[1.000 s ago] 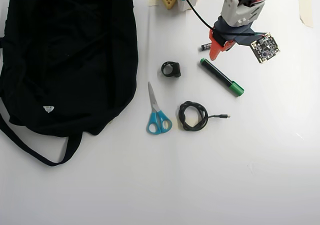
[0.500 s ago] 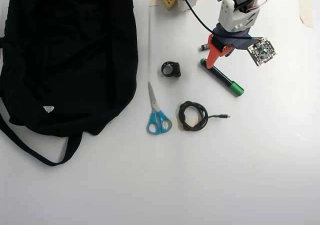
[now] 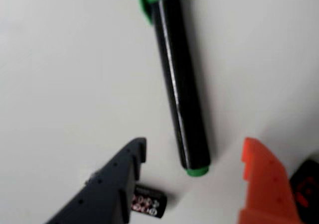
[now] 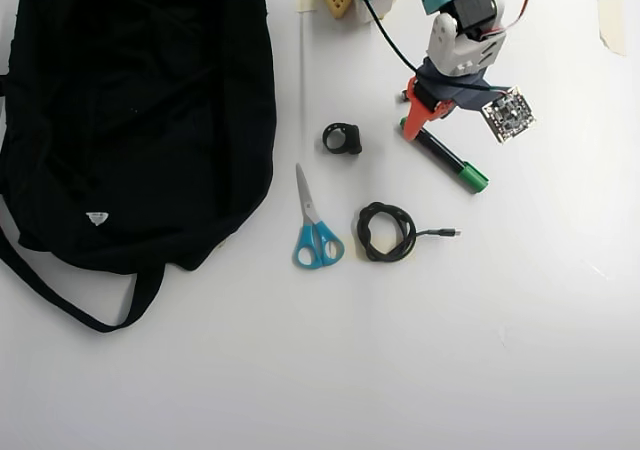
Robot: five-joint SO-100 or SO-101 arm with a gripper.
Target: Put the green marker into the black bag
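Observation:
The green marker (image 4: 447, 160) lies slanted on the white table, right of centre in the overhead view, its bright green cap pointing lower right. My gripper (image 4: 420, 127) hangs open over its upper-left end. In the wrist view the marker (image 3: 179, 84) runs up from between the dark finger (image 3: 117, 181) and the orange finger (image 3: 261, 181). Its black, green-tipped end sits in the gap of the gripper (image 3: 195, 147) and touches neither finger. The black bag (image 4: 130, 110) fills the left side, far from the gripper, with a strap (image 4: 60, 295) trailing below it.
A small black battery (image 3: 148, 202) lies beside the dark finger. On the table between bag and marker are a black ring-shaped part (image 4: 343, 138), blue-handled scissors (image 4: 315, 225) and a coiled black cable (image 4: 388, 232). A small circuit board (image 4: 505, 113) hangs off the wrist.
The gripper has swung left and down toward the marker's upper-left end, and now covers the battery in the overhead view. The marker and other objects have not moved.

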